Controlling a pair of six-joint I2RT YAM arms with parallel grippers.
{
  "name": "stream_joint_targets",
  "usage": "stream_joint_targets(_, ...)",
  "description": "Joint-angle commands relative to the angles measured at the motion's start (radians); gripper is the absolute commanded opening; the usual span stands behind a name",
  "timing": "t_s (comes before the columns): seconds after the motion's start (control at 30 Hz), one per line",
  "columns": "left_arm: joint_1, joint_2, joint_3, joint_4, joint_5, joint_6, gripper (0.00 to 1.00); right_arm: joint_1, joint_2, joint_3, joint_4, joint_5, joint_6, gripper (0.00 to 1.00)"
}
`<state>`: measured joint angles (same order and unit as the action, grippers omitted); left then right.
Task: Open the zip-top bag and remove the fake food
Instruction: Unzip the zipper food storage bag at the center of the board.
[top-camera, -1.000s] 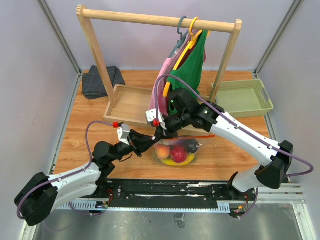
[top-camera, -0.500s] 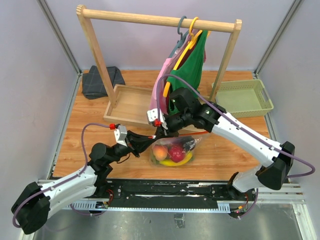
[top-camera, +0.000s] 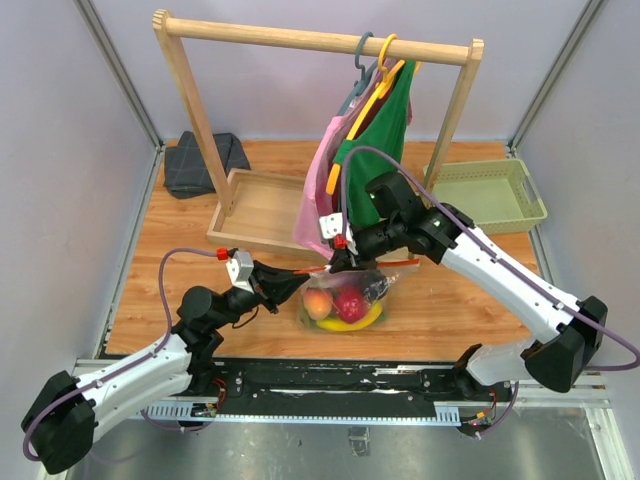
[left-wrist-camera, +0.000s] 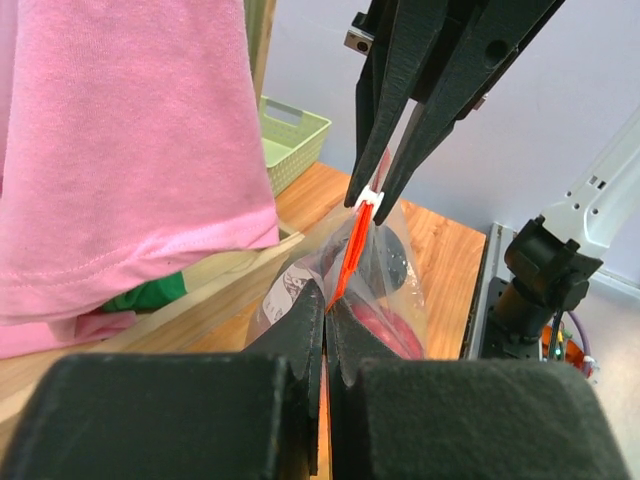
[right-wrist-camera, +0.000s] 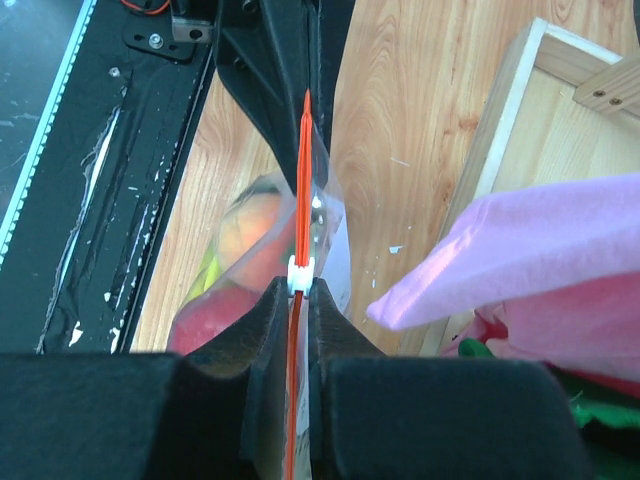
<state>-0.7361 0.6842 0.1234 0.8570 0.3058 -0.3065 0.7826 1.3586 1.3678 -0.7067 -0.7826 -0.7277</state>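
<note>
The zip-top bag hangs just above the table between both grippers, its orange-red zip strip pulled taut. My left gripper is shut on the strip's left end. My right gripper is shut on the white slider, a little way along the strip from the left gripper. The fake food lies inside the bag: a peach, a red fruit, a yellow banana and a dark eggplant.
Right behind the bag stands a wooden clothes rack with a pink garment and a green garment hanging low over its tray base. A green basket sits at back right and a dark folded cloth at back left.
My right gripper has slid to the right along the zip strip with the slider. My left gripper kept its hold on the strip's end and drew slightly left.
</note>
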Motion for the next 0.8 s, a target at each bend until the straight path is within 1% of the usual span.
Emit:
stream_joint_targets(0.0, 0.006, -0.011, 0.028, 0.009, -0.026, 0.018, 0.0, -0.05, -0.063, -0.037, -0.05, -0.017, -0.076, 0.01)
stream_joint_targets(0.27, 0.015, -0.012, 0.036, -0.009, -0.042, 0.009, 0.0, -0.158, -0.12, -0.084, -0.081, -0.069, -0.131, 0.01)
stream_joint_targets(0.77, 0.048, -0.009, 0.047, -0.022, -0.037, -0.011, 0.0, -0.278, -0.169, -0.125, -0.157, -0.086, -0.237, 0.01)
